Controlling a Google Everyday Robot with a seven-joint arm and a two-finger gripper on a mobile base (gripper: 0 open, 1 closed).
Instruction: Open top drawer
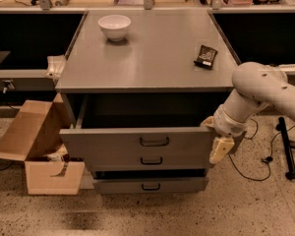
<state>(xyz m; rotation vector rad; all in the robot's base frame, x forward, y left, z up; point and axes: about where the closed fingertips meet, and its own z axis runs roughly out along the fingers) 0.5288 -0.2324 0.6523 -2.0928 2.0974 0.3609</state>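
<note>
The top drawer (pixel 113 142) of the grey cabinet stands pulled out, and its dark inside shows under the cabinet top. Its small dark bar handle (pixel 154 141) is at the centre of the front. My gripper (pixel 216 139) is at the right end of that drawer front, at its corner, on the end of the white arm (pixel 265 90) that reaches in from the right. It is well to the right of the handle.
Below are the middle drawer (pixel 151 160) and the bottom drawer (pixel 151 185), which sticks out a little. A white bowl (pixel 114 26) and a dark packet (pixel 206 56) lie on the cabinet top. An open cardboard box (pixel 37 146) stands on the floor at the left. A black stand (pixel 286 146) and cables are at the right.
</note>
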